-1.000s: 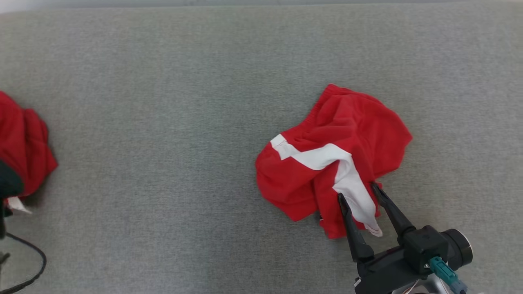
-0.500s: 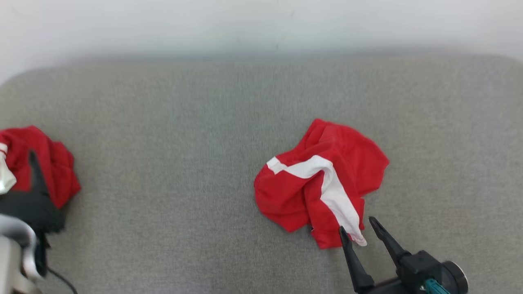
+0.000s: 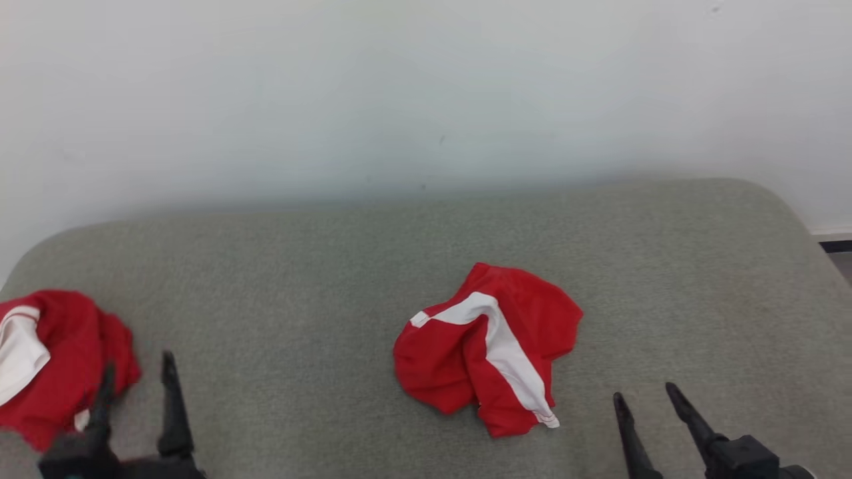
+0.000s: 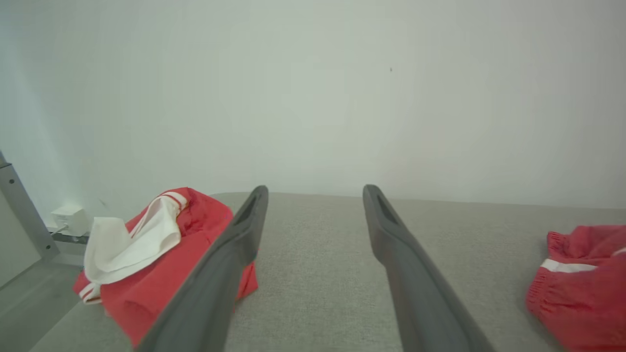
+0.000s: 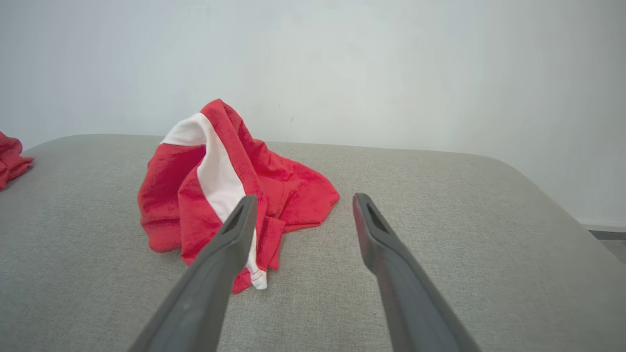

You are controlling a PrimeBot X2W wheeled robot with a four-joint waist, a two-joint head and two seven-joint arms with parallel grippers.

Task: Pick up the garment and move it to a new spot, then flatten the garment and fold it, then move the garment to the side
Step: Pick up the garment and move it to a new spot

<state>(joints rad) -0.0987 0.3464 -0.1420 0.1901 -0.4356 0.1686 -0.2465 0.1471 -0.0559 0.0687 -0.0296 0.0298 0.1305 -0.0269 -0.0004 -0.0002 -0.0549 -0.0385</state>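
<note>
Most likely a bare lab or test room, by the look of it: plain white wall (image 3: 399, 100) right behind a grey fabric-covered bench (image 3: 319, 266) with rounded corners, a small white box (image 4: 69, 217) low by the wall, and a grey metal post (image 4: 22, 215) beside it.

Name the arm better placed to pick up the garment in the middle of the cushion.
Probably right: the right gripper, open and empty, sits close beside the middle garment; the left gripper, also open, is far off by the other red garment.
</note>
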